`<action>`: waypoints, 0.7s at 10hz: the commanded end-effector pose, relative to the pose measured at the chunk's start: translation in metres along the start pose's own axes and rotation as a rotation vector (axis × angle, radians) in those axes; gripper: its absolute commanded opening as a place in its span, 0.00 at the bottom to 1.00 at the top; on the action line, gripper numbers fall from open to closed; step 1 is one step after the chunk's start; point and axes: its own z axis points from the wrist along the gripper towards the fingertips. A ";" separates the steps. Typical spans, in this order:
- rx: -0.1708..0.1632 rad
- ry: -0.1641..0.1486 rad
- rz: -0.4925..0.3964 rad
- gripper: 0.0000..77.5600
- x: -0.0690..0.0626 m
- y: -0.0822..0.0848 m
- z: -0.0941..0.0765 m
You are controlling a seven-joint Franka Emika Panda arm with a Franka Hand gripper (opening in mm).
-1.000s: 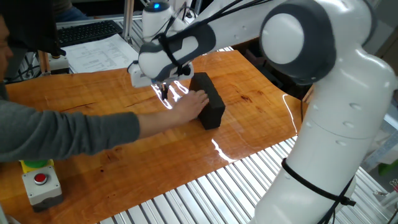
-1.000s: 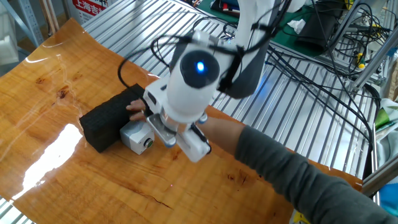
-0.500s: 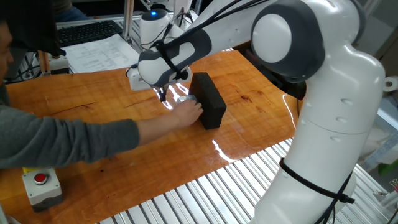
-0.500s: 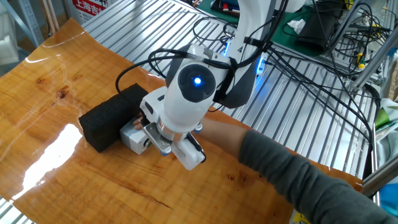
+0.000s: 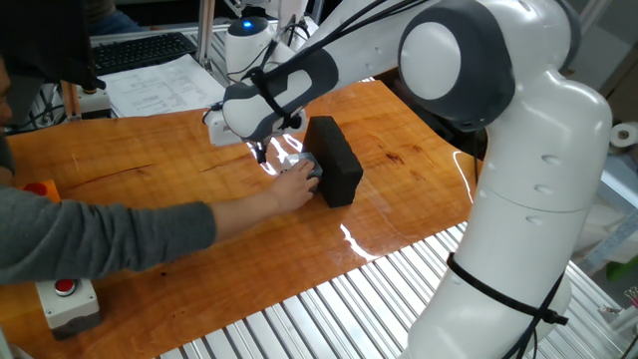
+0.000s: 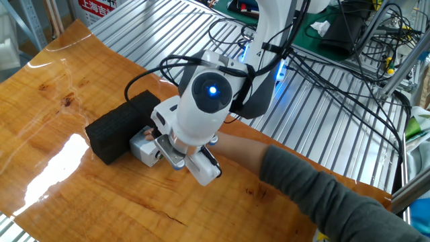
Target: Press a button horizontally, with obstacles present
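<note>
The other fixed view shows the small light-grey cube-shaped button box (image 6: 146, 149) sitting on the glossy orange-brown wooden table (image 6: 54, 94), touching the flank of the much larger black rectangular foam-like block (image 6: 118, 126) that lies at about ten o'clock from it. The box's dark, silver-ringed button faces sideways towards roughly four o'clock in this view, though the robot's wrist covers most of that face, so only its edge can be made out. A person's bare hand (image 6: 236, 148), on a grey-sleeved arm (image 6: 322, 191), reaches in from about four o'clock and rests on the box, holding it. The white Franka two-finger gripper (image 6: 183, 156) hangs over the box's button side, just to its three o'clock. In one fixed view the box (image 5: 300, 167) is a pale patch at the block's (image 5: 334, 162) left side, and the gripper (image 5: 262, 152) points down at about ten o'clock from it, close by; the fingertips are too small and dark to tell whether they are spread or pressed together. Judging from this, the press should be a level push along the button's sideways axis towards the block, with the person's hand (image 5: 295, 185) beside that approach. A grey box with a red top button (image 5: 66, 299) sits well apart near the table's edge.
</note>
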 end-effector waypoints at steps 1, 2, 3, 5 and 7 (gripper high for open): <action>0.020 -0.027 0.003 0.00 0.000 0.002 0.011; 0.033 -0.033 0.005 0.00 0.000 0.003 0.015; 0.047 -0.040 0.006 0.00 0.000 0.004 0.018; 0.075 -0.046 0.013 0.00 0.002 0.005 0.024; 0.108 -0.025 0.022 0.00 0.003 0.005 0.030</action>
